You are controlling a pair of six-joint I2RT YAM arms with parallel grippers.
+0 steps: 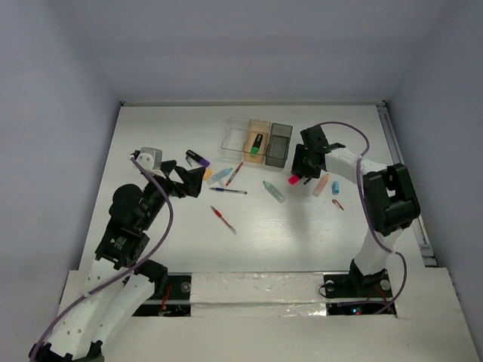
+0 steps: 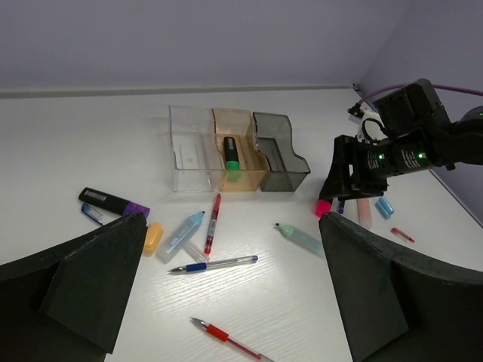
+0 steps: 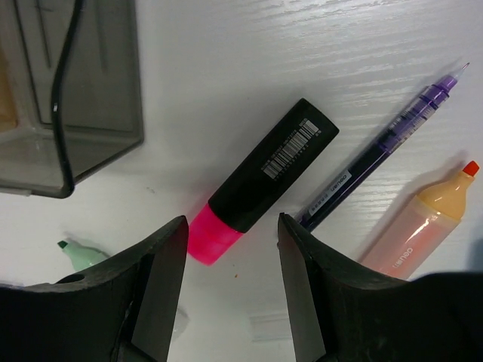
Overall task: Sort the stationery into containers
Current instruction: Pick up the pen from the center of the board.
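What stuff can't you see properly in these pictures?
- Right wrist view: a finger of the right claw sits at the cap of the pink marker; touching or not is unclear.
- Same view: the mint marker is mostly behind that finger.
- Same view: the peach marker is cut off by the other finger.
- Top view: the red piece is too small to name.
- Left wrist view: the purple marker hides part of the blue piece.
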